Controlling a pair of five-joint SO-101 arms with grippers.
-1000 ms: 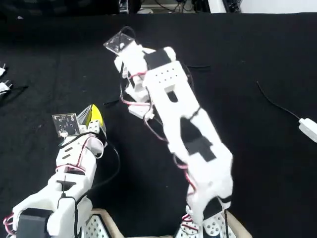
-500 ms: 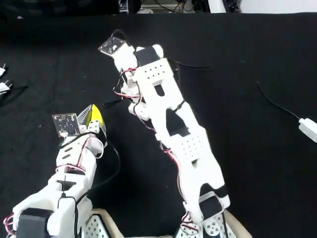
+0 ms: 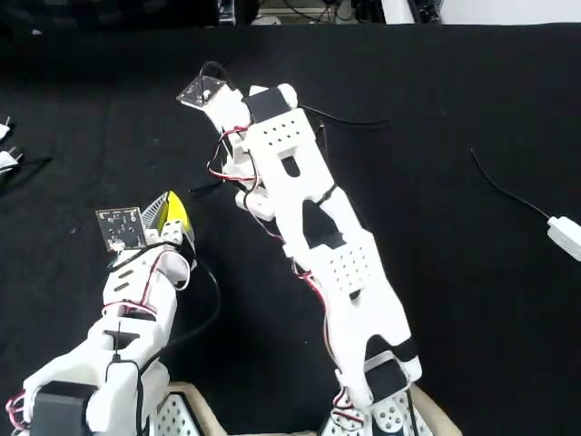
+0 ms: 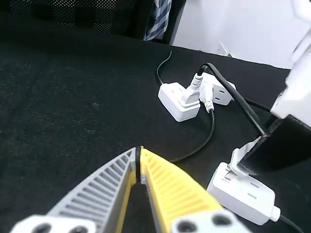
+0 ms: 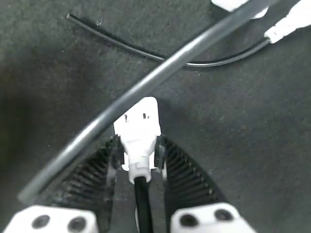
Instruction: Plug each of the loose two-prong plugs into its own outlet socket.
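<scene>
Plug (image 5: 139, 154) — white, on a black cord (image 5: 142, 206) — sits clamped between the closed-in fingers of the right gripper (image 5: 138, 141), its front end at a white outlet socket (image 5: 138, 112) lying on the black table (image 5: 233, 121); whether it is seated I cannot tell. Left gripper (image 4: 138, 156) hangs nearby, fingers pressed together, holding nothing.

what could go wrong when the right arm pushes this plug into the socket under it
The outlet socket lies loose on the table with nothing bracing it. The left gripper sits shut and apart, so a push could slide or tip it. The right gripper holds the plug with its prongs hidden, so they may miss the slots. A cord crosses close over the plug and might snag.
</scene>
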